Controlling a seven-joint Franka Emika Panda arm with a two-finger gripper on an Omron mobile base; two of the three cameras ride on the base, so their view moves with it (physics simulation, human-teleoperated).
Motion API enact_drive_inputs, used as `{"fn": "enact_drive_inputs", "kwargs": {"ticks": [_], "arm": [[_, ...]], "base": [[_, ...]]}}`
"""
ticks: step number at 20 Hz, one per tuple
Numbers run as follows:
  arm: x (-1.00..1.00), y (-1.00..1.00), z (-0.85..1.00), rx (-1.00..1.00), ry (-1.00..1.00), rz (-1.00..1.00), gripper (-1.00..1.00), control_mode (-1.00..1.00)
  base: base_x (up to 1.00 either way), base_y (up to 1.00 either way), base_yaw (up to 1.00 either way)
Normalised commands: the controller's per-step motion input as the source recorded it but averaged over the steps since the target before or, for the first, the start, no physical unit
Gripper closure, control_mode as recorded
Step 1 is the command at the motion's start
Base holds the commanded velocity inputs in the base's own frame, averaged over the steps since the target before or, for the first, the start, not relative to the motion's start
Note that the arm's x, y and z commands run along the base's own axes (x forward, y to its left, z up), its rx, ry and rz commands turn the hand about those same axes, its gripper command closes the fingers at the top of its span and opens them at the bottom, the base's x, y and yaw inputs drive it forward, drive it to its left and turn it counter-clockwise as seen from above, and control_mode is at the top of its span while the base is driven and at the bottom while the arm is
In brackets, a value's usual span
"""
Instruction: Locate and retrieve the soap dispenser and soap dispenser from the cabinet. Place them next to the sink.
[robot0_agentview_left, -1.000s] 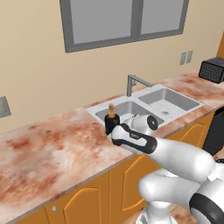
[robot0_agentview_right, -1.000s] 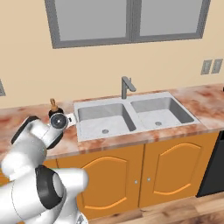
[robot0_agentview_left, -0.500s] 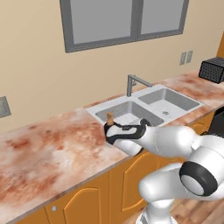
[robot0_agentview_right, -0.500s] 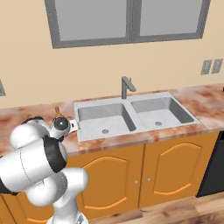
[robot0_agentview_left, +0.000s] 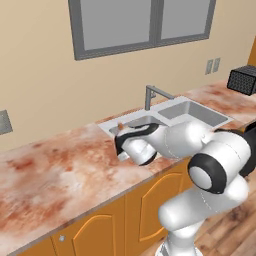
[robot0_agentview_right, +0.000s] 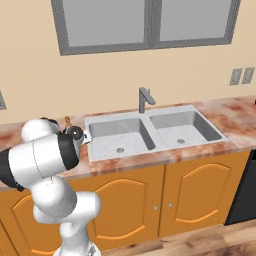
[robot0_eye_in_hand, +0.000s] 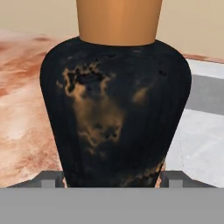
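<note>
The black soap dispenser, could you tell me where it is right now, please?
The black soap dispenser sits between the end effector fingertips, over the marbled counter just left of the sink.

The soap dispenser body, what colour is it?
Black with copper-orange blotches; the soap dispenser shows best in the hand view.

Black soap dispenser (robot0_eye_in_hand: 116, 105) with copper-orange pump, held upright just above the counter just left of the sink (robot0_agentview_right: 150, 131).
</note>
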Motion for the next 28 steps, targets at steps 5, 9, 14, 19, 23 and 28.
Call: {"fn": "enact_drive_inputs", "kwargs": {"ticks": [5, 9, 14, 19, 23, 28], "arm": [[0.18, 0.0, -0.44, 0.07, -0.14, 0.05, 1.0, -1.0], [0.08, 0.0, -0.48, 0.05, -0.11, 0.04, 1.0, -1.0], [0.02, 0.0, -0.58, 0.03, -0.02, 0.05, 1.0, -1.0], [0.12, 0.0, -0.34, 0.0, -0.01, 0.02, 1.0, -1.0], [0.14, 0.0, -0.21, 0.0, 0.0, 0.0, 1.0, -1.0], [0.05, 0.01, -0.07, -0.01, 0.0, 0.0, 1.0, -1.0]], "base": [[0.0, 0.0, 0.0], [0.0, 0.0, 0.0], [0.0, 0.0, 0.0], [0.0, 0.0, 0.0], [0.0, 0.0, 0.0], [0.0, 0.0, 0.0]]}}
